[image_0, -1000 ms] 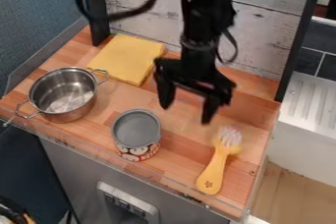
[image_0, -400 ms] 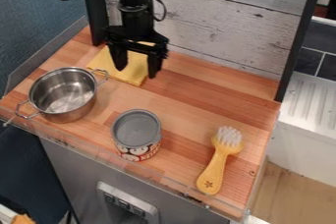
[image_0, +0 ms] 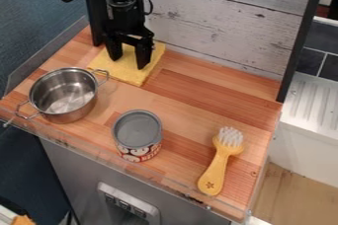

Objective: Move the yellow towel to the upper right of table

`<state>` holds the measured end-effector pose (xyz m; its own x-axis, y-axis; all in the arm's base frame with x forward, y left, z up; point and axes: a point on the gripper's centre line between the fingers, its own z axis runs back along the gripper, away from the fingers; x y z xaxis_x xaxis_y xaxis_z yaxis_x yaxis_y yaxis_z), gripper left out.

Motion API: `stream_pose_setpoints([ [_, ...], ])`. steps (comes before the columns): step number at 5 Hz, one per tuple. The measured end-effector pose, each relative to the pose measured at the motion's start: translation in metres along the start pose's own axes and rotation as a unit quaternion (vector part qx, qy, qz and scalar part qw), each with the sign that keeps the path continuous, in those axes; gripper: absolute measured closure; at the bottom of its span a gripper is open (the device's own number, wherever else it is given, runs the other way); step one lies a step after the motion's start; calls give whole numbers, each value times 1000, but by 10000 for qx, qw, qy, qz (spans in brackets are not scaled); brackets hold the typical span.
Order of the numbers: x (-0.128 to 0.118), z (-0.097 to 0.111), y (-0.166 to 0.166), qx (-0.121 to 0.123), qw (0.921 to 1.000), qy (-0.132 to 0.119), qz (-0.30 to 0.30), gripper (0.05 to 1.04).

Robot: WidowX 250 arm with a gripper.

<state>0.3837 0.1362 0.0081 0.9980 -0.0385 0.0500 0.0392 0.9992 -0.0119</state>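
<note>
At the back left of the wooden worktop (image_0: 191, 116), the gripper (image_0: 129, 61) hangs over the yellow towel (image_0: 135, 75), its fingers spread apart with nothing between them; whether they touch the cloth I cannot tell. The towel lies flat behind the steel pot (image_0: 64, 95). Nearer the front edge stands an open can (image_0: 137, 135), and to its right lies a yellow-handled brush (image_0: 216, 169), white bristles toward the back.
</note>
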Motion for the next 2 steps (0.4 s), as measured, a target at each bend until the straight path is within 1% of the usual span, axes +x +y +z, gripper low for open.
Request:
stream_pose_setpoints([
  [1, 5, -3, 4, -10, 10000, 20, -33, 83],
  [2, 7, -9, 2, 37, 9999, 109, -10, 83],
])
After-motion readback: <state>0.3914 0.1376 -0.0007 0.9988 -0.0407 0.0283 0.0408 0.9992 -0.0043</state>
